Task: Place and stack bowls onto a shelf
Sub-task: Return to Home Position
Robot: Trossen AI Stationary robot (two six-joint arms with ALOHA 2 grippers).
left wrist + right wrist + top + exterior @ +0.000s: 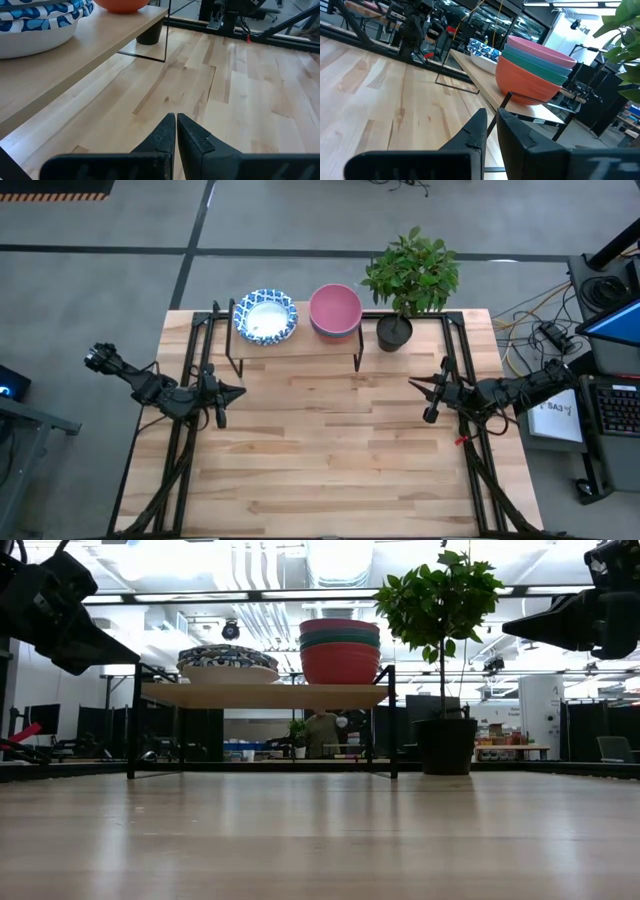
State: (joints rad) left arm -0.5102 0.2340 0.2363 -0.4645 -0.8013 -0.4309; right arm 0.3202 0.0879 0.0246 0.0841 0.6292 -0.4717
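High view shows the small light-wood shelf on thin black metal legs standing at the far edge of the pale plank tabletop. Two stacks sit on it side by side, apart from each other. The stack of white bowls with blue patterned rims is toward the left arm's side. The stack of plain coloured bowls is toward the right arm's side; the right wrist view shows it with the pink bowl on top, blue and green rims below it and the red bowl at the bottom. The low view shows both stacks upright on the board.

Just beside the shelf's right end stands a leafy green plant in a dark pot, on the tabletop.

Both arms are off the shelf, at opposite sides of the tabletop and well apart. The left hand hangs above the left edge, pointing inward, its fingers pressed together and holding nothing. The right hand hangs above the right edge, pointing inward, fingers likewise nearly together and empty.
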